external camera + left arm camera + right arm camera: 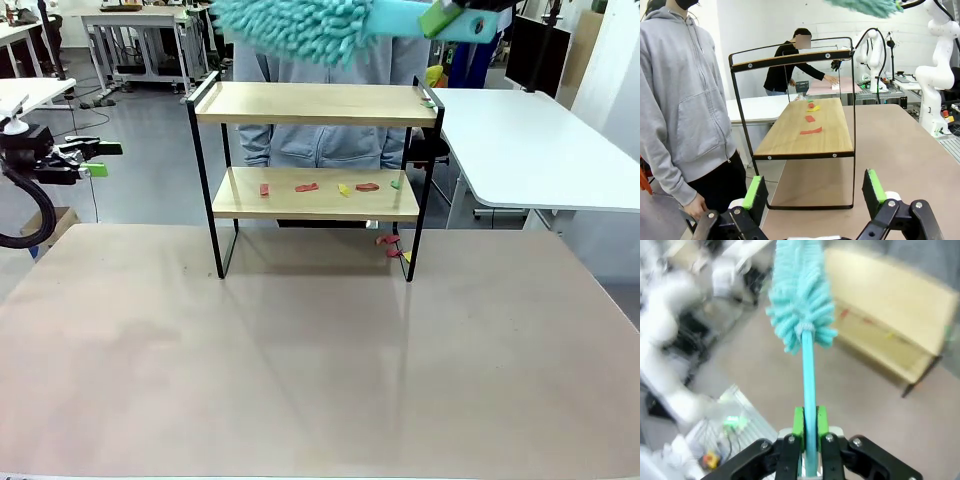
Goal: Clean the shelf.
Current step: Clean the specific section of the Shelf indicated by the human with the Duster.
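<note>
**Right gripper (pixel 810 421) clamped on the duster (pixel 801 305) handle**

The right arm holds the fluffy turquoise head high above the shelf (pixel 315 103), which stands on the table's (pixel 300 380) far side. The left gripper (pixel 815 192) hovers off the shelf's end, jaws wide apart, pointing at it.

Seen from the front, with the shelf (pixel 315 105) as the dial's centre, the table (pixel 300 370) lies bare toward 6 o'clock, giving a gripper wide room. The gap between the boards is open in front, bounded by thin black posts (pixel 205 190) at 3 and 9 o'clock. Small scraps (pixel 307 187) dot the lower board. A person (pixel 320 145) stands close behind at 12 o'clock. The teal duster (pixel 300 25), clamped in the right gripper (pixel 447 20), hangs over the top board. Fallen bits (pixel 386 240) lie at 4 o'clock.
</note>
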You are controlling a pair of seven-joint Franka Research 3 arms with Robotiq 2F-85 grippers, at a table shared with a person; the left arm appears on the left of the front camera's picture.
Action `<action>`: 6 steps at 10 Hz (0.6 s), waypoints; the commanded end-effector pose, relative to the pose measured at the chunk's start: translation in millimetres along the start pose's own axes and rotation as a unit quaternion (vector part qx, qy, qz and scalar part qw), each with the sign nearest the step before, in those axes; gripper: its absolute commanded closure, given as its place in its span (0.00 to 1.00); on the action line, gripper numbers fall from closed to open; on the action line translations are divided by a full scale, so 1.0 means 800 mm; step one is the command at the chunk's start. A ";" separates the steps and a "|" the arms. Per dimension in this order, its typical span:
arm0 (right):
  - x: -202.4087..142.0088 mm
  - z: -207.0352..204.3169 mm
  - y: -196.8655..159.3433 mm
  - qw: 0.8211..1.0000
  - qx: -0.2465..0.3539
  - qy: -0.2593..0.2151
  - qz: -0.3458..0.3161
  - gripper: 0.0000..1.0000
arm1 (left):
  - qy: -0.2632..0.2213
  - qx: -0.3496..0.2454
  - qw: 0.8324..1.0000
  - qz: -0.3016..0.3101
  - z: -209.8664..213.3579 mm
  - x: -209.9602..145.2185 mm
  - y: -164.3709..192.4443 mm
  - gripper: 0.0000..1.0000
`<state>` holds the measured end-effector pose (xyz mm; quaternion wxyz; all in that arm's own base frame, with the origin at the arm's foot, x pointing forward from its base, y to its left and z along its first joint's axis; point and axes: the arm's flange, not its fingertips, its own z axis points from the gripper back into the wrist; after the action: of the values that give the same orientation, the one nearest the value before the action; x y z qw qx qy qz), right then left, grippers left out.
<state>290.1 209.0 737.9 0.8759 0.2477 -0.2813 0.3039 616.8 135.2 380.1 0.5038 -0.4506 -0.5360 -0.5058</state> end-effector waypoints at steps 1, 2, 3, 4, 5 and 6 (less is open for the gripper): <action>-0.029 -0.002 0.003 0.996 0.017 0.046 0.072 0.87 | 0.001 -0.001 1.000 -0.005 0.000 0.002 -0.003 0.00; -0.049 -0.015 0.004 0.994 0.015 0.066 0.087 0.87 | 0.001 -0.001 1.000 -0.005 0.000 0.002 -0.003 0.00; -0.071 -0.028 0.001 0.992 -0.003 0.071 0.101 0.87 | 0.001 -0.001 1.000 -0.005 0.000 0.002 -0.003 0.00; -0.096 -0.042 -0.004 0.991 -0.009 0.083 0.107 0.87 | 0.001 -0.001 1.000 -0.005 0.000 0.002 -0.003 0.00; -0.127 -0.063 -0.014 0.988 -0.009 0.103 0.111 0.87 | 0.001 -0.001 1.000 -0.005 0.000 0.002 -0.003 0.00; -0.155 -0.082 -0.024 0.987 -0.010 0.123 0.106 0.87 | 0.001 -0.001 1.000 -0.005 0.000 0.002 -0.003 0.00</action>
<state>249.9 197.3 627.5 0.8710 0.1842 -0.1889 0.4145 616.8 135.2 380.2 0.5038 -0.4506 -0.5360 -0.5059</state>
